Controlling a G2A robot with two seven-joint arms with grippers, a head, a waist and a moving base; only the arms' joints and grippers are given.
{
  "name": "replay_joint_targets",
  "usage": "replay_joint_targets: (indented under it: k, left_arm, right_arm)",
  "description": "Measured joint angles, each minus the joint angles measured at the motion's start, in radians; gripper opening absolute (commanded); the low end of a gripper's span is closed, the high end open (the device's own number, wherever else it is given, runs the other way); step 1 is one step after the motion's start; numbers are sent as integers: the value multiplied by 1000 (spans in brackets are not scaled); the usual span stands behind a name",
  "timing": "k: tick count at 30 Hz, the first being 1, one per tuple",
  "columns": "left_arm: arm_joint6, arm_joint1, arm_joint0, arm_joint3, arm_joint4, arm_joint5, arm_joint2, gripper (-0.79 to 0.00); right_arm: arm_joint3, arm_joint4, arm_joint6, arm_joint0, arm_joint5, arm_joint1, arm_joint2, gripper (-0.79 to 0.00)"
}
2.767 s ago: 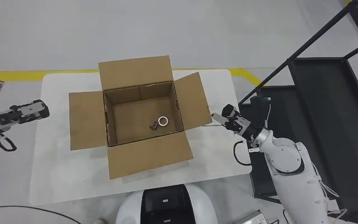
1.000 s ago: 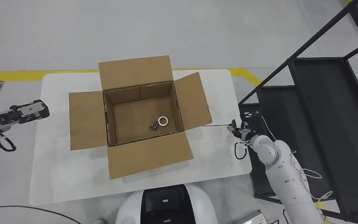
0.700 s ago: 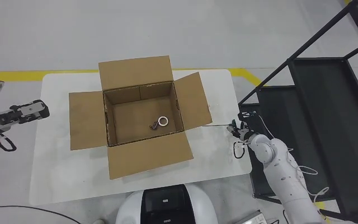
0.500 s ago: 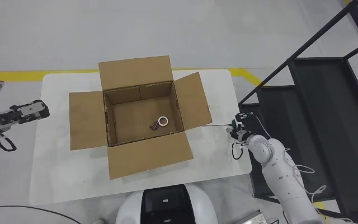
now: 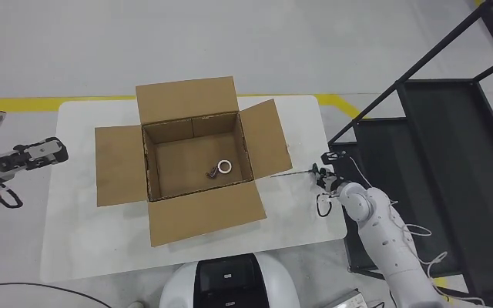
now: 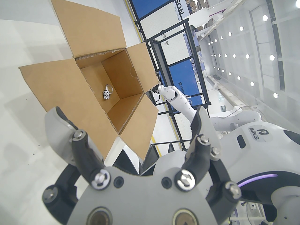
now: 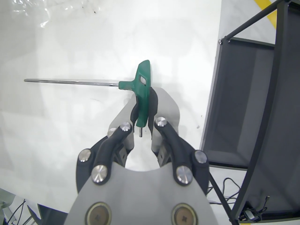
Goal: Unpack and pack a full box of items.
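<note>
**A:** What are your two claws doing?

**B:** Your right gripper [image 7: 143, 108] is pinching the green handle of a T-handle hex key [image 7: 143, 83] near the white table's [image 5: 92, 231] edge. The key's thin shaft points toward the cardboard box [image 5: 196, 165]. You cannot tell whether the shaft touches the surface. Your left gripper [image 6: 126, 115] hangs off the opposite side of the table, with its fingers spread wide and nothing between them.

**A:** And the box?

**B:** It sits mid-table with all four flaps folded out. On its floor you have a metal ring [image 5: 224, 165] with a small metal part [image 5: 209, 172] just beside it.

**A:** What about the surface and the room around you?

**B:** The tabletop carries dark specks, and a crumpled clear plastic bag [image 7: 46, 1] lies on it. A black metal rack [image 5: 431, 154] stands just beside the table on your right arm's side, with cables [image 7: 232, 188] on the floor beneath it. A yellow floor line [image 5: 69, 98] runs behind the table across grey floor. Beyond that, you see blue panels [image 6: 150, 3] and rows of ceiling lights [image 6: 243, 57] in a tall hall.
</note>
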Motion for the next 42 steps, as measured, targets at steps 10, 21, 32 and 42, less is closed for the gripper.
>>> replay_joint_targets:
  k: [10,21,32,42]
  left_arm:
    - [0,0,0,0,0,0,0,0]
    - [0,0,0,0,0,0,0,0]
    - [0,0,0,0,0,0,0,0]
    - [0,0,0,0,0,0,0,0]
  right_arm:
    - [-215,106,47,-119,7,14,105,-785]
    - [-310,48,44,-180,3,8,13,-219]
    - [-291,-127,-3,-184,52,1,-92,-428]
    - [-221,-149,-9,-138,116,-12,-148,-456]
